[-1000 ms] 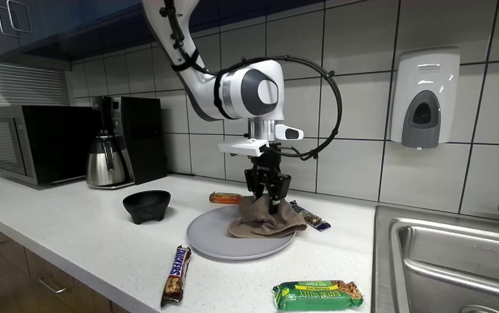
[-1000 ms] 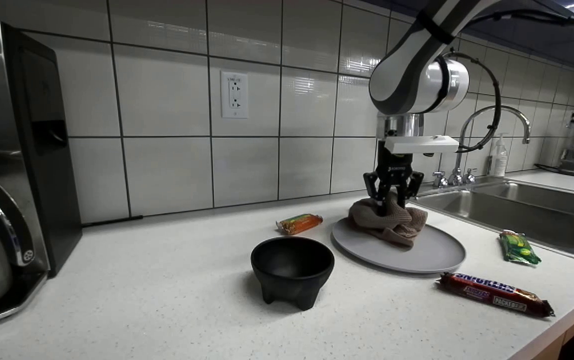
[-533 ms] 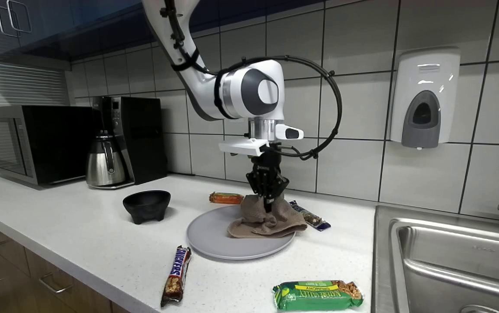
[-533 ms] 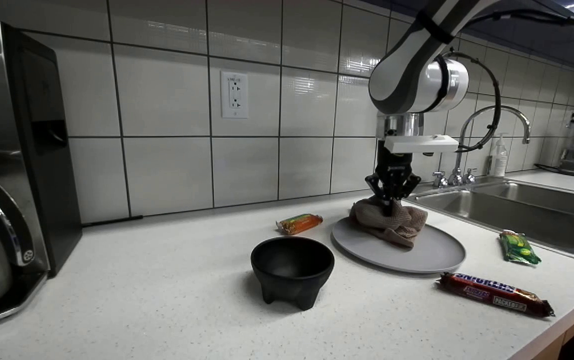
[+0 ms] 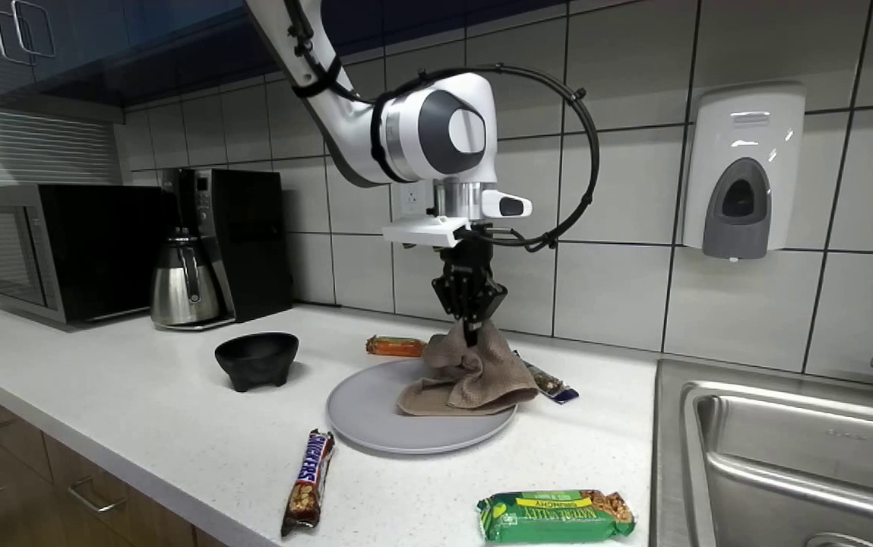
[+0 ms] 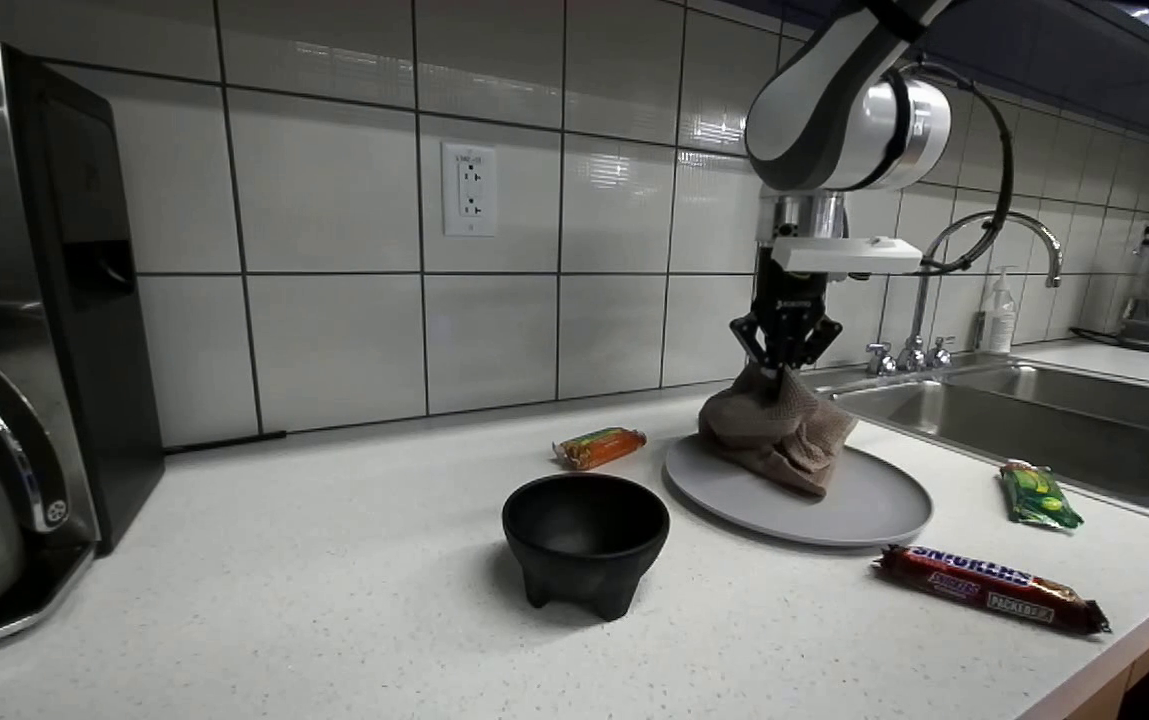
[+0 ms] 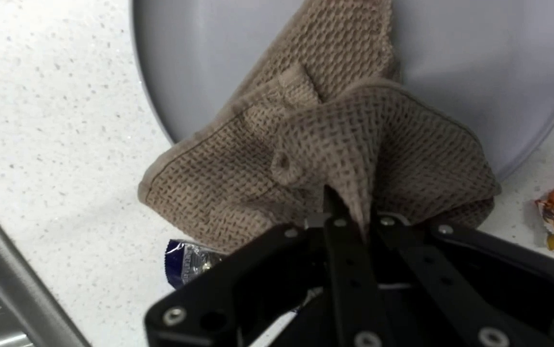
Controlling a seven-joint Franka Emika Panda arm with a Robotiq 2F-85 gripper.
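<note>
My gripper (image 5: 471, 334) points straight down with its fingers pinched together on a brown waffle-weave cloth (image 5: 493, 372). A peak of the cloth (image 6: 779, 425) rises to the fingertips in both exterior views. Its lower folds still rest on a flat grey plate (image 5: 375, 414), and one side hangs past the rim. In the wrist view a fold of the cloth (image 7: 349, 159) runs up between the jaws of the gripper (image 7: 356, 212). Behind the cloth lies a dark blue and silver wrapped bar (image 5: 558, 386), partly covered from sight. An orange-wrapped bar (image 5: 396, 346) lies behind the plate.
A black footed bowl (image 6: 584, 530) stands beside the plate. A Snickers bar (image 5: 307, 482) and a green-wrapped bar (image 5: 558, 516) lie on the counter towards its front. The steel sink (image 5: 672, 456) borders one end; a coffee maker (image 5: 250, 243) and microwave (image 5: 102, 251) stand at the other.
The jaws have come together on the cloth. Since half a second ago the arm has risen a little, drawing the middle of the cloth up into a peak. Plate, bowl and bars have stayed put.
</note>
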